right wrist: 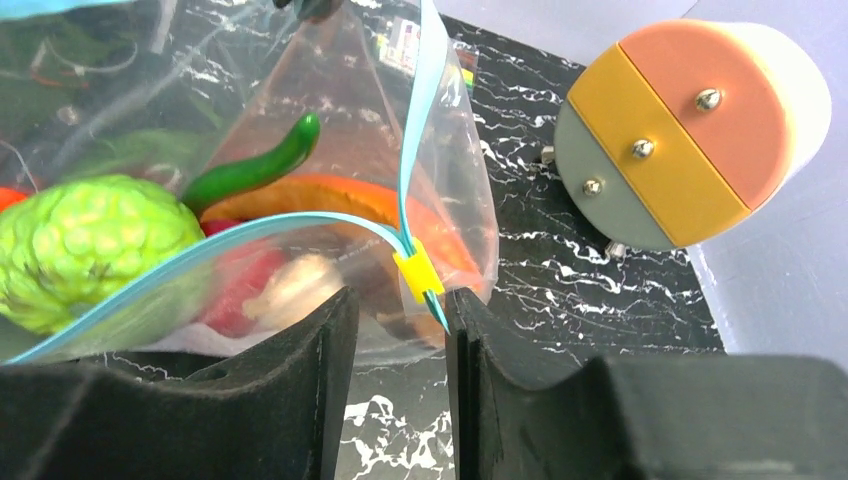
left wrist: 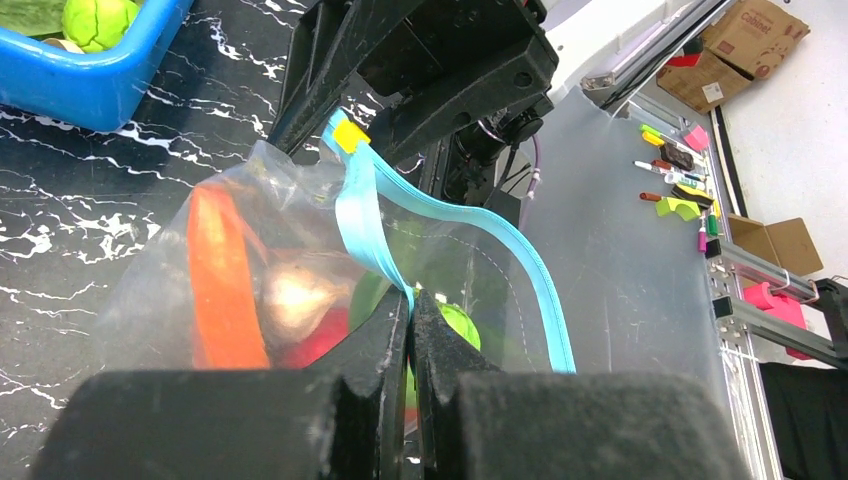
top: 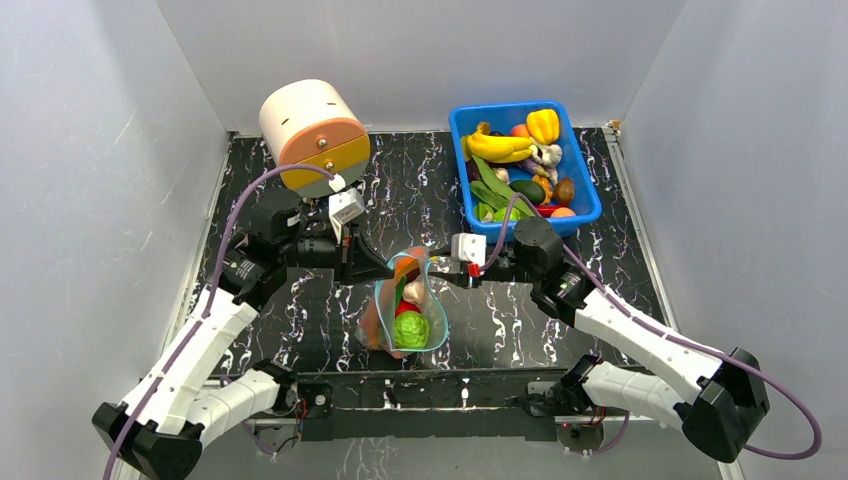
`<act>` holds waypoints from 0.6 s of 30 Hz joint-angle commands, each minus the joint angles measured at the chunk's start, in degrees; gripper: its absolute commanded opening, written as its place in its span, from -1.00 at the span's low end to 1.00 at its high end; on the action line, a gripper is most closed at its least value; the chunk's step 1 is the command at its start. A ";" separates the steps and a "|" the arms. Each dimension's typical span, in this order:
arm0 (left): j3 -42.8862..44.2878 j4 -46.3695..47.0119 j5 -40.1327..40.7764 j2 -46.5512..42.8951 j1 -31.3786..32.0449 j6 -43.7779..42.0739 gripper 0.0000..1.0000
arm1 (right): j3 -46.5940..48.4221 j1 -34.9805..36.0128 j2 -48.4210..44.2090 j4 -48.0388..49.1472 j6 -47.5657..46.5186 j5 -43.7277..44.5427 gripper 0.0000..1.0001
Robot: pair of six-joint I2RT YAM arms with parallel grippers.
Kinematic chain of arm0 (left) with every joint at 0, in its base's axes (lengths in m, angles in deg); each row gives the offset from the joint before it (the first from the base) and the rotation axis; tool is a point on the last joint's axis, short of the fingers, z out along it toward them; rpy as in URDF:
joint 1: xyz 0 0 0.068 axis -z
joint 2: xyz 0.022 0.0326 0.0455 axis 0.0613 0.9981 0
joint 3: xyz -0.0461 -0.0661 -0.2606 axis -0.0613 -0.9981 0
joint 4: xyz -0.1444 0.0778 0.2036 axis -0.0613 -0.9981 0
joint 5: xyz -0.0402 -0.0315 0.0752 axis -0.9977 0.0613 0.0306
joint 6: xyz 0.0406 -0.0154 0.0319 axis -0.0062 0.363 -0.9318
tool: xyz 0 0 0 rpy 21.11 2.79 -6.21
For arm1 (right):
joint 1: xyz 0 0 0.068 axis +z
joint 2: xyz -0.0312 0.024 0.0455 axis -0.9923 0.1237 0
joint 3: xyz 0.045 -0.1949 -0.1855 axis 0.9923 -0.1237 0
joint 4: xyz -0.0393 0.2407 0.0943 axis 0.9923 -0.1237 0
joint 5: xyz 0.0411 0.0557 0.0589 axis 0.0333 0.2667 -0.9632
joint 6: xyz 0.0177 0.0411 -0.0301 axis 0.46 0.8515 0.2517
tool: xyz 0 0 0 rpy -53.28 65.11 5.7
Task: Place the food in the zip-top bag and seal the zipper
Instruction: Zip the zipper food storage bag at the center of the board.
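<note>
On the gaping zipper [left wrist: 360,212], left gripper [left wrist: 410,302] clamped

The light here is bright and even, and it comes from above. The white walls [top: 90,150] look pale grey-blue, and the arms [top: 200,350] throw only soft, weak shadows on the black marble table [top: 300,330]. From above everything is sharp. In the wrist views the nearest parts are not in focus: the left gripper [left wrist: 410,305] and the right gripper [right wrist: 398,300] are dark, blurred blocks along the bottom. The clear bag [left wrist: 290,230] shows white glare on its creases, and the things inside look smeared through the plastic. In the left wrist view the upper right corner is very bright, almost washed out.
</note>
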 commanded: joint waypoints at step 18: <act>0.99 -1.28 5.24 -0.38 0.11 -3.72 -0.50 | -0.39 -0.10 -1.31 6.83 3.48 1.19 -1.00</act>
